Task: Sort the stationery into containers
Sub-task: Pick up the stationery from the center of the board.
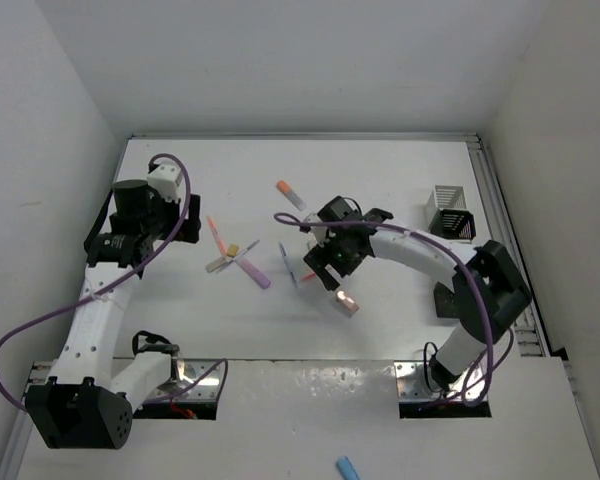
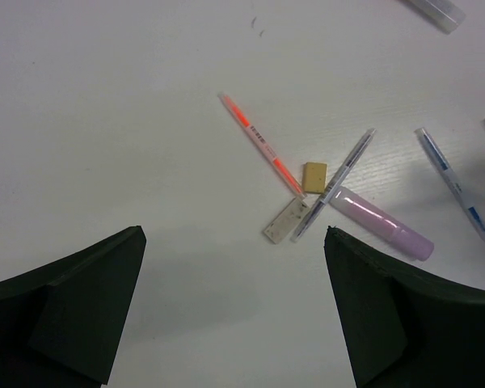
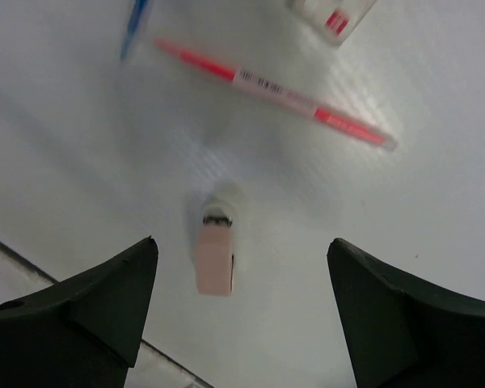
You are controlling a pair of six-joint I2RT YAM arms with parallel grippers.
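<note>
White table (image 1: 400, 170), stationery (image 1: 252, 268) scattered, pick step.
Left gripper (image 2: 234, 230), right gripper (image 3: 241, 240) open-jawed; right over pink eraser block (image 3: 214, 263): descend, close.

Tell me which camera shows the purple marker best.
Left wrist: the purple marker lies large, sharp and whole, with nothing covering it. The top external view shows it only small and without detail. The right wrist view does not show it.

The white table (image 2: 105, 121) looks smooth and faintly glossy, the pink pen (image 3: 275, 93) shiny plastic, the tan eraser (image 2: 314, 176) matt.
</note>
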